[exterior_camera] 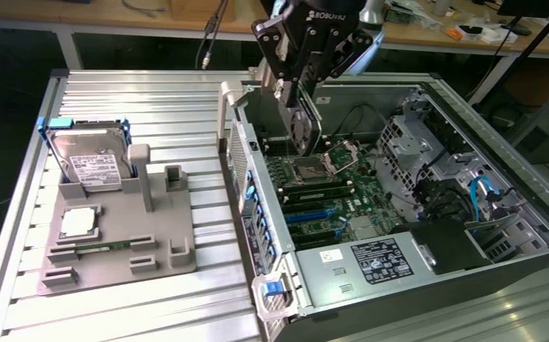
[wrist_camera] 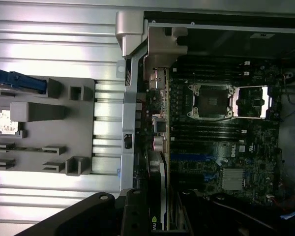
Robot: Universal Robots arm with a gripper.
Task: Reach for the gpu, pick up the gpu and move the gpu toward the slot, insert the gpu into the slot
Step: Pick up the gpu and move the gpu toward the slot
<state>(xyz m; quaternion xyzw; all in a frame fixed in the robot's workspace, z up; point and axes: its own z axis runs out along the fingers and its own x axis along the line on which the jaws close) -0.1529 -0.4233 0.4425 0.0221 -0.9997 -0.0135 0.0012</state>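
Holding gpu above the open case

Gripper [exterior_camera: 291, 91] is closed on the gpu [exterior_camera: 302, 128], fingers pinching the card's upper edge. Card hangs edge-down straight below the fingers, inside the PC case [exterior_camera: 502, 274] walls, near the rear panel. It's clear of the motherboard [exterior_camera: 336, 206], not seated in anything. CPU socket [exterior_camera: 310, 169] lies just past the card's lower end, no contact visible. Blue expansion slot [wrist_camera: 191, 158] is lower on the board, apart from the card. Can't tell whether the card is lined up with it. Grey fixture tray [exterior_camera: 160, 239] with the hard drive [exterior_camera: 89, 160] sits outside the case, well away from the tool.
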